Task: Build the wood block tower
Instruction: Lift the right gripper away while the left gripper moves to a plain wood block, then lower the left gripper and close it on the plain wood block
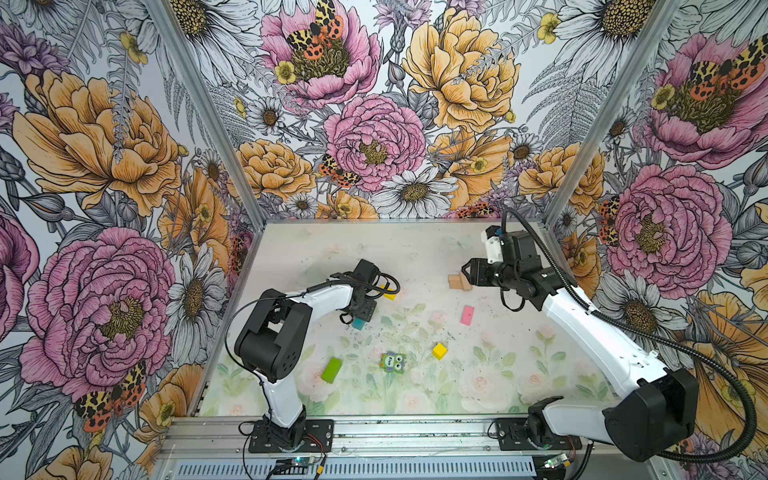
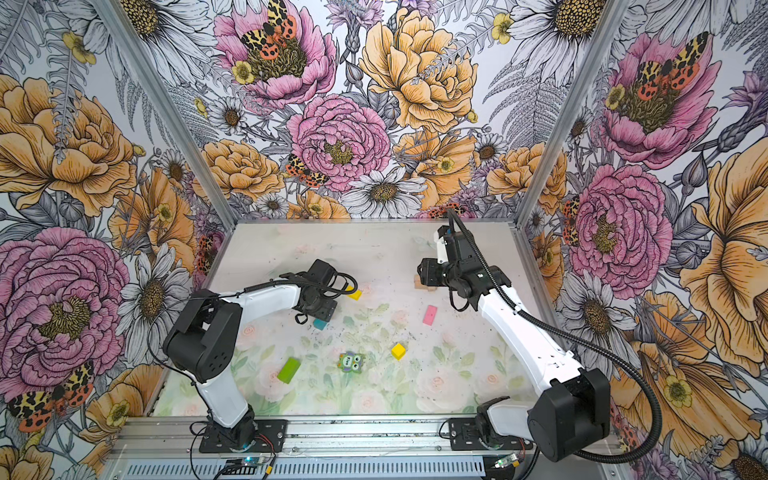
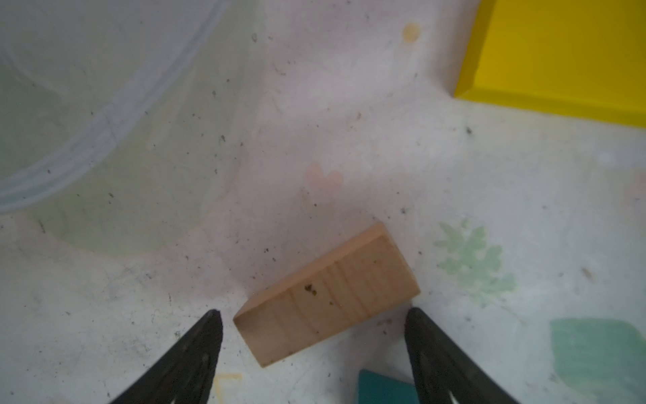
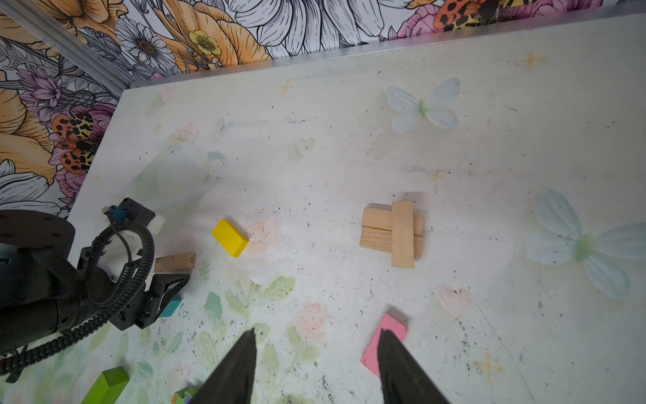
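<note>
The left fingers (image 3: 195, 356) stand apart over the desk (image 3: 140, 280). A tan bar (image 3: 327, 297) lies flat between their tips and is not clamped. A teal block (image 3: 381, 388) is just beside one finger, and a yellow block (image 3: 559, 52) lies near. The right fingers (image 4: 237, 367) are also apart and hold nothing; a pink block (image 4: 393, 328) lies just beside one of them. The tower (image 4: 393, 232) is in the far right part of the desk: two tan bars lie side by side with a third across them. Toward the near edge lie a lime-green block (image 1: 331, 370), an owl block (image 1: 392, 361) and a yellow cube (image 1: 439, 351).
</note>
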